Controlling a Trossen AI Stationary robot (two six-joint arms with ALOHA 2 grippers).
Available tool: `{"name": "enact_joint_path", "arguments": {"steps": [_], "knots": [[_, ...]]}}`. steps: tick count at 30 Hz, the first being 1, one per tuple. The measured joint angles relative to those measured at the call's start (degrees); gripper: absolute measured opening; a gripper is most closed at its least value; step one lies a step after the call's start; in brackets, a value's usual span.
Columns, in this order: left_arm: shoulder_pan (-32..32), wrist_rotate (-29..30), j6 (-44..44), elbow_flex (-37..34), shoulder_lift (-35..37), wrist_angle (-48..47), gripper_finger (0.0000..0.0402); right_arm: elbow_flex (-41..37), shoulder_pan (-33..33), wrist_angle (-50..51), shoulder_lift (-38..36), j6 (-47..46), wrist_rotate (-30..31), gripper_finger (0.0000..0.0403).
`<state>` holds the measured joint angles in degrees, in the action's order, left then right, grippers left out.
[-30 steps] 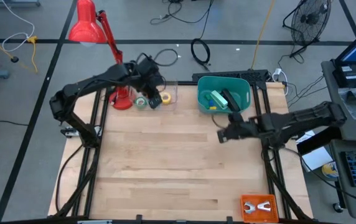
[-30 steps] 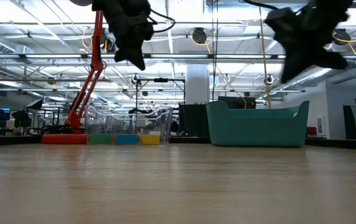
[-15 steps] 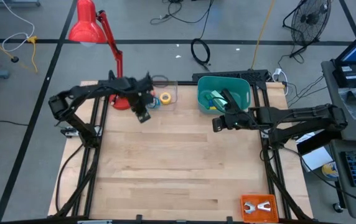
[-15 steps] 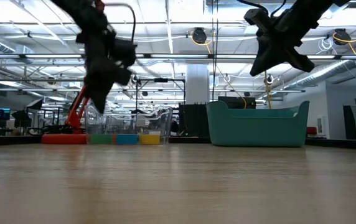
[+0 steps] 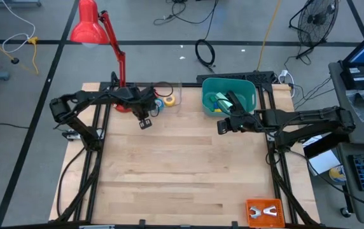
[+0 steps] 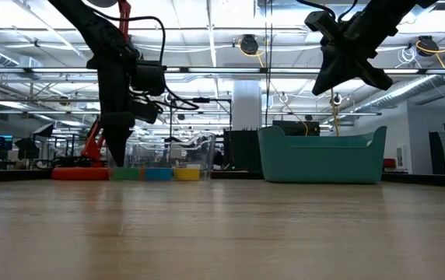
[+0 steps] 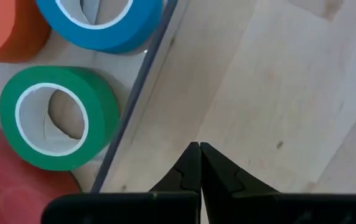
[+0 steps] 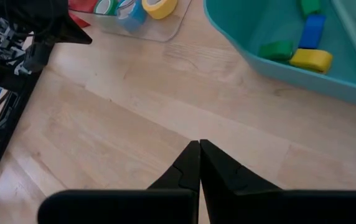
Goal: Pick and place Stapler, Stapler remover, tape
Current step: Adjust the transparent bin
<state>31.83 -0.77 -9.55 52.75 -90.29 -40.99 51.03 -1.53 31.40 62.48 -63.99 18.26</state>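
**Both grippers closed and empty above the table; tape in the clear tray, stapler in the teal bin**

The wooden table [image 5: 169,172] carried two containers along its far edge. The larger, a teal bin [image 5: 209,95], held the black stapler [image 5: 235,100] lying aslant, along with small blocks of green, blue and yellow [image 8: 310,59]. Beside it, nearer the red lamp [image 5: 88,24], stood a clear tray [image 5: 175,95] with the tape: a green roll [image 7: 60,118], a blue roll [image 7: 103,22] and an orange roll [image 7: 4,28] showed close in the left wrist view, and a yellow roll [image 5: 168,100] sat toward the bin side of the tray.

The left gripper [image 5: 145,123] hung over bare wood just in front of the tray's edge, its fingers pressed together and holding nothing. The left arm crossed above part of the tray and hid some of the rolls from overhead. The right gripper [image 5: 221,128] hovered just in front of the bin, its fingers likewise shut on nothing.

At the table's near right corner lay an orange pad [image 5: 265,212] bearing a pale, pronged tool.
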Motion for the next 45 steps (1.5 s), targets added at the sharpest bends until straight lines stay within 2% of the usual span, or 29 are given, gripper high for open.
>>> {"name": "enact_joint_path", "arguments": {"steps": [7, 16, 25, 27, 30, 33, 41, 45], "knots": [[-1.2, -2.7, 0.0, 0.0, 0.4, 2.1, 0.0000, 0.0, 0.0, 0.0, 0.0, 0.0, 0.0, 0.0000], [-3.6, -4.1, 0.2, 0.0, 0.9, 0.3, 0.0000, 0.0, 0.0, 0.0, 0.0, 0.1, 1.2, 0.0000], [-5.0, -10.2, 2.6, 0.0, 7.4, -0.4, 0.0000, 0.0, 0.0, -0.8, 0.0, 0.2, 1.5, 0.0000], [-5.0, -7.3, 3.3, 0.0, 9.6, -3.5, 0.0000, 0.0, 0.0, -1.5, 0.0, 0.2, 1.5, 0.0000], [-3.7, 0.7, 4.8, 0.0, 12.2, -8.3, 0.0000, 0.0, 0.0, -2.9, 0.0, 0.5, 1.5, 0.0000], [-1.6, 5.4, 6.3, 0.1, 14.0, -9.5, 0.0000, 0.0, 0.0, -4.9, 0.0, 1.5, 1.7, 0.0000], [5.7, 11.9, 9.2, 0.0, 14.3, -11.1, 0.0000, 0.0, 0.0, -12.2, -0.3, 4.9, 2.7, 0.0000], [9.8, 12.6, 7.2, 0.0, 14.2, -7.6, 0.0000, 0.0, 0.0, -15.4, -0.2, 6.2, 2.8, 0.0000]]}}
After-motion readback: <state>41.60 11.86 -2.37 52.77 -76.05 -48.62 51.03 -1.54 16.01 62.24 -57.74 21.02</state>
